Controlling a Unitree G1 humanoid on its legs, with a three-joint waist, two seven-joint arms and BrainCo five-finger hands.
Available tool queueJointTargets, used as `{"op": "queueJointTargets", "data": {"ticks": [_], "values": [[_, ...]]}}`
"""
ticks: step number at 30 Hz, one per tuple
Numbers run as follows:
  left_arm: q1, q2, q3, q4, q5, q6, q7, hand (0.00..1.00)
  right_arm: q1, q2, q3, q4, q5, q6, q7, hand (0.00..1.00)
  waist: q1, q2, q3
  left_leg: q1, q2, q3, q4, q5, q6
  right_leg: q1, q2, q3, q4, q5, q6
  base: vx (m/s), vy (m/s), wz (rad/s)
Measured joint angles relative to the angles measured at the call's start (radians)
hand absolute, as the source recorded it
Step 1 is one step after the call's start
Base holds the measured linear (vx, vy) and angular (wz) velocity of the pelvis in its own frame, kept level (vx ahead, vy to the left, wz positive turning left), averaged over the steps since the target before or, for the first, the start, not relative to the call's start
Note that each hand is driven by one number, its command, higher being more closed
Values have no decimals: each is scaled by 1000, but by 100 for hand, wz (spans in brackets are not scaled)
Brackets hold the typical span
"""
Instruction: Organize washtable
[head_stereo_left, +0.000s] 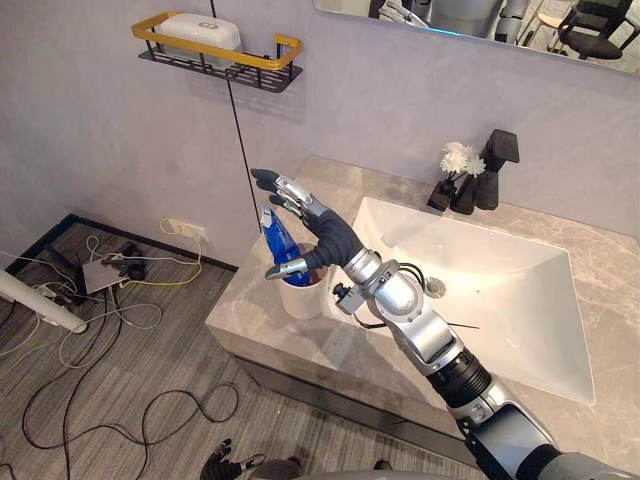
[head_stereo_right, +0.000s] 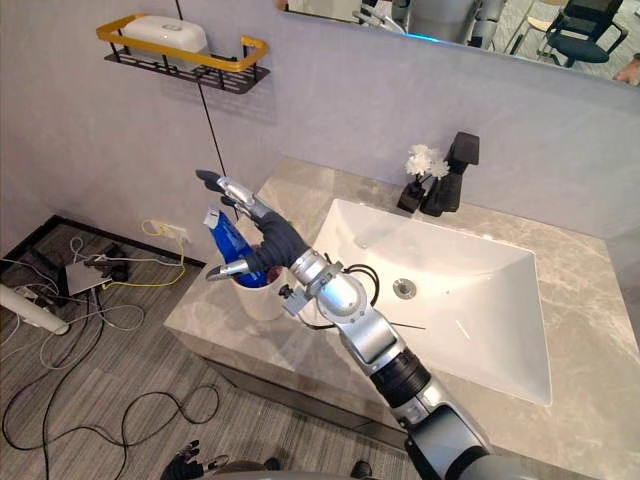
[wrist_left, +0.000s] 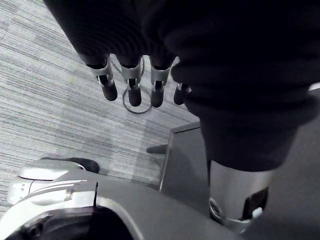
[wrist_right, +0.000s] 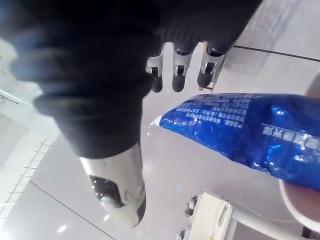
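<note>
My left hand (wrist_left: 131, 80): hangs low over the grey floor (wrist_left: 50, 100), fingers straight and loose, holding nothing.
Counter (head_stereo_left: 300, 355): grey stone.
Cup (head_stereo_left: 303, 295): white, on the near left part of the counter, left of the sink.
Blue tube (head_stereo_left: 277, 236): stands in the cup, top end sticking up.
My right hand (head_stereo_left: 318, 232): reaches across to the cup, wide open, fingers spread past the tube, thumb low by the rim. I cannot tell if it touches the tube.
Sink (head_stereo_left: 510, 300): white, right of the cup.
Tap (head_stereo_left: 495, 165): black, at the sink's far edge, white flowers (head_stereo_left: 462, 158) just left of it.
Shelf (head_stereo_left: 215, 55): black and gold, on the far left wall, with a white box (head_stereo_left: 200, 30) on it.
</note>
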Motion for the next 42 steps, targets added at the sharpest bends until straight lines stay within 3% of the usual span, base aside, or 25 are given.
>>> {"op": "queueJointTargets", "data": {"ticks": [4, 11, 16, 23, 27, 31, 35, 42], "values": [[-3, 0, 0, 5, 0, 0, 0, 0, 0, -19, -46, -79, -10, -16, -5, 0, 0, 0, 0, 3, 0, 2, 0, 0, 0, 1, 0, 2, 1, 0, 0, 0, 0, 0], [-2, 1, -1, 10, 1, -1, 0, 0, -1, -136, -180, -268, -17, -69, -25, 0, -11, -2, -1, 18, 1, 15, -5, 0, 0, 7, 0, 13, 3, 0, 0, -21, -1, -5], [0, 3, -4, 17, 1, -5, 0, 0, 2, -196, -441, -398, 13, -129, -54, 0, -35, -3, -1, 38, 2, 31, -15, 0, 0, 15, 1, 30, 2, 0, 0, -35, -1, -10], [2, 12, -24, 19, 1, -19, -2, 0, 96, -253, -944, -466, 76, -200, -179, 0, -60, -5, -1, 58, 5, 62, -36, 0, 0, 11, 5, 62, 1, 0, 0, -18, -3, -11], [9, 12, -19, 19, 1, -19, -3, 0, 169, -269, -1100, -466, 79, -212, -222, 0, -88, -7, -4, 56, 5, 80, -50, 0, 0, -7, 5, 79, 1, 0, 0, -12, -4, -17], [12, 13, -6, 19, 0, -18, -8, 0, 315, -267, -1255, -384, 121, -209, -262, 0, -113, -13, -15, 54, 3, 93, -54, 0, 1, -22, 6, 95, 1, 0, 1, 15, -2, -13], [8, 12, 16, 18, 0, -18, -26, 0, 440, -220, -1313, -296, 119, -184, -286, 0, -137, -20, -27, 52, 2, 101, -61, 0, 1, -29, 5, 101, 1, -7, 10, 8, -10, -7], [9, 0, 46, 17, 0, -15, -46, 0, 603, -64, -1382, -146, 39, -86, -339, 0, -160, -14, -54, 37, 1, 130, -72, -3, 3, -63, 6, 126, 1, -8, 12, 7, -12, -11]]}}
